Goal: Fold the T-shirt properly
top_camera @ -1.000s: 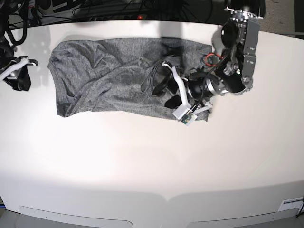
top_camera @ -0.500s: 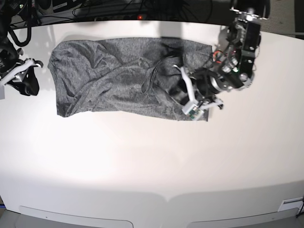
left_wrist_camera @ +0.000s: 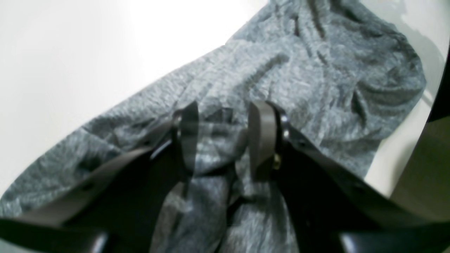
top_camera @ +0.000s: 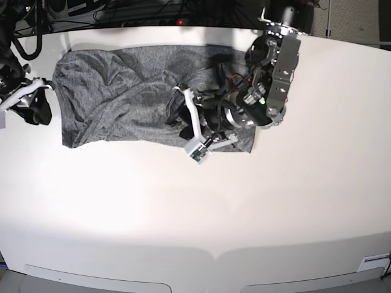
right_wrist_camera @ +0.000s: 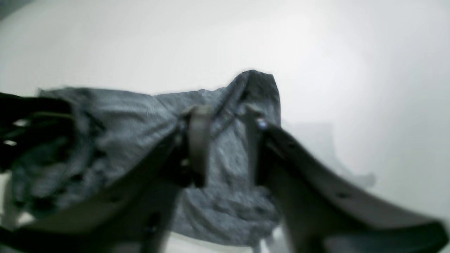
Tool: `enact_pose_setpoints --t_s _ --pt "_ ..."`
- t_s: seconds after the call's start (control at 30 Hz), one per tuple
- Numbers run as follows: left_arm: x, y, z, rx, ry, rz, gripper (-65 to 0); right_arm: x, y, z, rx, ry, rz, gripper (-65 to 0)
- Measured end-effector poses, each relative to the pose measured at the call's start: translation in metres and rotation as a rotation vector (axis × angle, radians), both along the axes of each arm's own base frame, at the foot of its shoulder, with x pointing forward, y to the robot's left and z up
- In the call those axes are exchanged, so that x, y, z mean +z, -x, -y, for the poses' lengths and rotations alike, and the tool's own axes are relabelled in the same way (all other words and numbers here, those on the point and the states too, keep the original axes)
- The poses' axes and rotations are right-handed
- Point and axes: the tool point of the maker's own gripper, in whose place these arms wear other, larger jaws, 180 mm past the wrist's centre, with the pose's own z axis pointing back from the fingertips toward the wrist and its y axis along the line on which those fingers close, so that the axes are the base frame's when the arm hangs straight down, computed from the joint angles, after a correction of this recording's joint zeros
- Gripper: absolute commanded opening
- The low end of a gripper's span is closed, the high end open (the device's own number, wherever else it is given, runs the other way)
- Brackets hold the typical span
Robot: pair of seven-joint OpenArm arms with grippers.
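Okay, left wrist: left claw (left_wrist_camera: 221, 137) has jaws apart, low over one thin heather-grey knit T-shirt (left_wrist_camera: 316, 70); a bunched ridge sits between them, not pinched. Right wrist: right claw (right_wrist_camera: 225, 140) parted, nothing held. Base: shirt rumpled on the white desk (top_camera: 201, 213). Likely light and limp; grab hems or corners.

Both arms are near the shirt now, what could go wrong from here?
The left gripper has its jaws around a bunched ridge of the T-shirt, so it may pinch several layers and drag the whole garment. The right gripper hangs high beside the shirt with jaws apart; a poor bite from there could leave the fold skewed.
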Motion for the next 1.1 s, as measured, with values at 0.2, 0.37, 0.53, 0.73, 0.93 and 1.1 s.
enact_pose_setpoints --t_s 0.2,0.37,0.53,0.73,0.93,1.1 --pt "-0.021 0.017 -0.016 -0.001 -0.045 -0.046 -42.5 -0.056 -0.002 0.032 -0.121 -0.088 -0.114 -23.9" --pt "-0.029 0.021 -0.028 0.0 -0.075 -0.055 -42.5 -0.091 -0.007 0.044 -0.18 -0.189 -0.182 -23.9" --pt "-0.029 0.02 -0.028 -0.002 -0.076 -0.053 -42.5 -0.125 0.002 0.074 -0.242 -0.263 -0.293 -23.9" --pt "-0.03 0.019 -0.034 0.003 -0.082 -0.046 -42.5 -0.135 0.014 0.077 -0.257 -0.452 -0.34 -23.9" --pt "-0.03 0.02 -0.033 0.002 -0.078 -0.047 -42.5 -0.141 0.011 0.031 -0.157 -0.599 -0.369 -28.1" --pt "-0.029 0.018 -0.033 0.005 -0.083 -0.034 -42.5 -0.144 0.005 0.006 -0.088 -0.634 -0.388 -32.1"
